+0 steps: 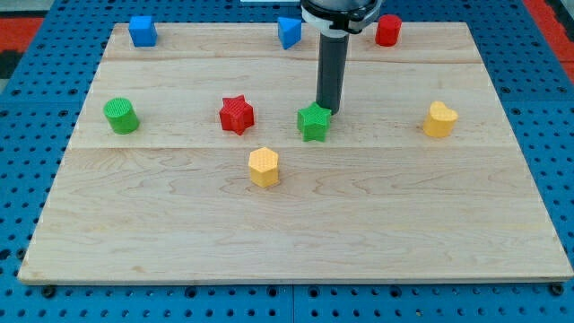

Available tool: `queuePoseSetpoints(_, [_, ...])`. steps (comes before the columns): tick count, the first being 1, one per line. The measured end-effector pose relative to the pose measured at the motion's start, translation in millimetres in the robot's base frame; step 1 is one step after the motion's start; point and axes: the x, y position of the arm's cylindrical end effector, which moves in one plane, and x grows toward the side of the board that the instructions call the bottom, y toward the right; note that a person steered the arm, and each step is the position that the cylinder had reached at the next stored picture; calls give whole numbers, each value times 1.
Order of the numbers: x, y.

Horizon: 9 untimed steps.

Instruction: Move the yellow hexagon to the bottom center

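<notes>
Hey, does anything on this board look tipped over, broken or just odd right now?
Nothing looks broken, tipped or spilled. One thing stands out: my tip sits against the green star, at its upper right edge, while the yellow hexagon I'm meant to move lies untouched, lower and to the view's left.

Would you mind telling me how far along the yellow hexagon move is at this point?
Nothing looks done yet: the yellow hexagon sits near the board's middle, well above the bottom edge. In hand: my tip rests just behind the green star, up and to the view's right of the hexagon, not touching it. Left: get the tip behind the hexagon and push it down to bottom center.
</notes>
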Motion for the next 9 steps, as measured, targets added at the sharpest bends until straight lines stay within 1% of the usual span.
queuePoseSetpoints(1, [20,-12])
queuePoseSetpoints(2, [51,-27])
queuePoseSetpoints(3, [50,-38])
queuePoseSetpoints(4, [53,-80])
queuePoseSetpoints(5, [47,-110])
queuePoseSetpoints(6, [67,-143])
queuePoseSetpoints(7, [76,-99])
queuePoseSetpoints(8, [83,-27])
queuePoseSetpoints(9, [116,36])
